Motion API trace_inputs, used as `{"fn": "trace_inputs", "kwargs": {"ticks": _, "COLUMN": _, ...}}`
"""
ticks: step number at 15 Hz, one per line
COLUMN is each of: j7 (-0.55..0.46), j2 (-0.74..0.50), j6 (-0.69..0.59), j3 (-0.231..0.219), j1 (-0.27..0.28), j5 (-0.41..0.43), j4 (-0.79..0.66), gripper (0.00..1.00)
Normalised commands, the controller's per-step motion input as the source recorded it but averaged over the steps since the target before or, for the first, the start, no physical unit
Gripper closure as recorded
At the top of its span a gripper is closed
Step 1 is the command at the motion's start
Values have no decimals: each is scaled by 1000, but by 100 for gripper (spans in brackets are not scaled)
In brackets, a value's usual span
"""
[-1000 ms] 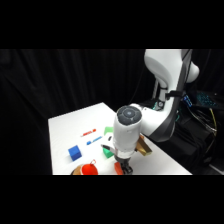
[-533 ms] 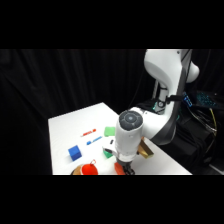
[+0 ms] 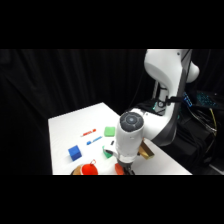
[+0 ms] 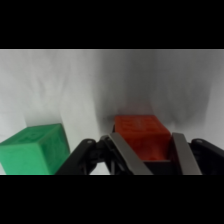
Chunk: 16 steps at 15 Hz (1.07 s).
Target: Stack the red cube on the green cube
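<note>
While the gripper hangs low over the surface, its fingers stand spread on either side of the red cube, apparently not yet pinching it. The green cube sits on the surface just left of it.

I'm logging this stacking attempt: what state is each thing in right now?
red cube: on the table, between the fingers, not lifted.
green cube: on the table, apart from the red cube, nothing on it.
gripper: lowered around the red cube, fingers open at its sides.
</note>
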Motion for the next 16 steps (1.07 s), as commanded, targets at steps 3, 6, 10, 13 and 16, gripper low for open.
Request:
{"fn": "trace_inputs", "kwargs": {"ticks": 3, "j7": -93, "j2": -180, "j6": 25, "j3": -9, "j1": 5, "j5": 47, "j4": -78, "gripper": 74}}
{"fn": "trace_inputs", "kwargs": {"ticks": 6, "j7": -87, "j2": -367, "j6": -116, "j3": -10, "j1": 31, "j5": 20, "j4": -171, "gripper": 74}}
{"fn": "trace_inputs", "kwargs": {"ticks": 10, "j7": -104, "j2": -431, "j6": -244, "j3": 24, "j1": -5, "j5": -10, "j4": -177, "gripper": 74}}
{"fn": "trace_inputs", "kwargs": {"ticks": 13, "j7": -156, "j2": -312, "j6": -259, "j3": 83, "j1": -101, "j5": -15, "j4": -100, "gripper": 74}}
{"fn": "trace_inputs", "kwargs": {"ticks": 16, "j7": -209, "j2": -210, "j6": -169, "j3": 100, "j1": -184, "j5": 3, "j4": -70, "gripper": 74}}
